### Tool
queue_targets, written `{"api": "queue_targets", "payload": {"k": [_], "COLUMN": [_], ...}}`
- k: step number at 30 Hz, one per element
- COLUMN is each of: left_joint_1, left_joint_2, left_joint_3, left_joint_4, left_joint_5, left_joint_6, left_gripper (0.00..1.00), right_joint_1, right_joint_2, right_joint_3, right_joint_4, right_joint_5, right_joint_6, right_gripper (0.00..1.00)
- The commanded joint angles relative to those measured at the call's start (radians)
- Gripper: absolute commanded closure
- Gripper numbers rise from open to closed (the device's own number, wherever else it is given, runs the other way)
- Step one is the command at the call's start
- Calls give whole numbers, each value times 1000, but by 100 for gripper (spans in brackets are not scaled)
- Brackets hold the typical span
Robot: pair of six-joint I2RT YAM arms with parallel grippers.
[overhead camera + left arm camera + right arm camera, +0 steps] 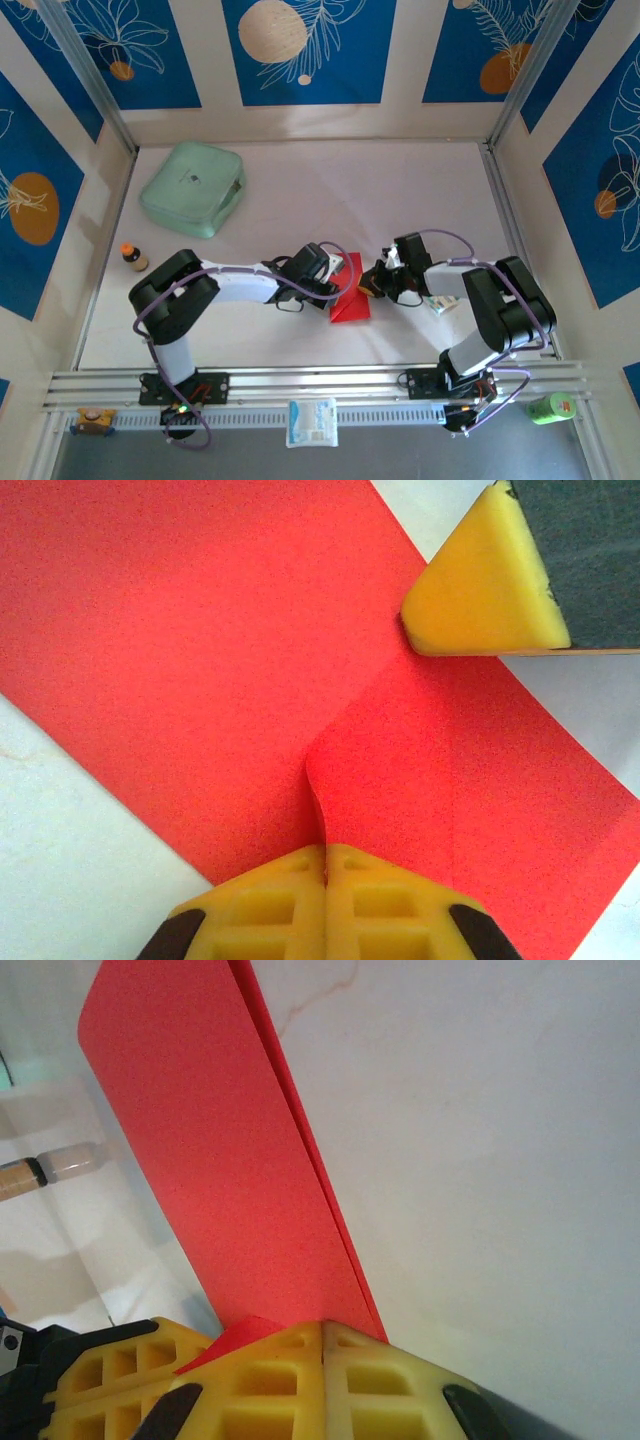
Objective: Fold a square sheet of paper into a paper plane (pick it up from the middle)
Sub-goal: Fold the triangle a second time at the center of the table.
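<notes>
Pressing tightly closed left gripper [323, 855] and right gripper [322, 1328] against folded paper [350, 295] lying between them on table [300, 200]; likely handling light, limp, slippery, so favouring pinching the stiffer folded edge.

Sheet [352, 303] between left hand [325, 862], right hand [322, 1333]; case [193, 188] far-left behind; bottle [133, 258] left.

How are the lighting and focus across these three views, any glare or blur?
Top external view: even, soft light, faint shadows on the white table, the thin bright red paper sheet slightly soft. Left wrist view: paper grain crisp, no glare, yellow left claw a touch soft. Right wrist view: table bright, nearly washed out; left background blurred.
</notes>
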Motion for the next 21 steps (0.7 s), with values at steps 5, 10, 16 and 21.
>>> {"api": "queue_targets", "payload": {"k": [5,10,16,21], "left_joint_1": [16,15,15,15], "left_joint_2": [15,10,11,11], "left_joint_3": [-2,-4,-6,-8], "left_joint_4": [-59,-58,-52,-52], "left_joint_5": [0,-2,-1,1], "left_joint_6": [21,21,19,19], "left_gripper": [100,100,100,100], "right_joint_1": [-53,-23,66,130], "right_joint_2": [-46,-136,-176,-111], "right_joint_3": [-42,15,10,14], "right_joint_4": [-34,-134,-106,-38], "right_joint_5": [36,46,18,-2], "right_joint_6": [27,-32,1,35], "right_gripper": [100,100,100,100]}}
